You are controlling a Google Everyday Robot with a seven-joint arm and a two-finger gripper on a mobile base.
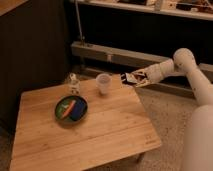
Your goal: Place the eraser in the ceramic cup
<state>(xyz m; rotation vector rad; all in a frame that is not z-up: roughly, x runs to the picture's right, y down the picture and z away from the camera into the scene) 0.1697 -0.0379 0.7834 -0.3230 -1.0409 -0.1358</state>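
Observation:
The white ceramic cup (103, 83) stands upright near the far edge of the wooden table (110, 135). My gripper (127, 78) reaches in from the right well above the height of the cup's rim, a short way to the right of the cup and not touching it. A small dark and white piece at its tip looks like the eraser (123, 77), held in the shut gripper. No eraser lies on the table.
A green round plate (62, 102) holding a blue block and an orange piece sits left of centre. A small white bottle-like figure (74, 84) stands left of the cup. A dark wall with a metal rail (115, 54) runs behind the table.

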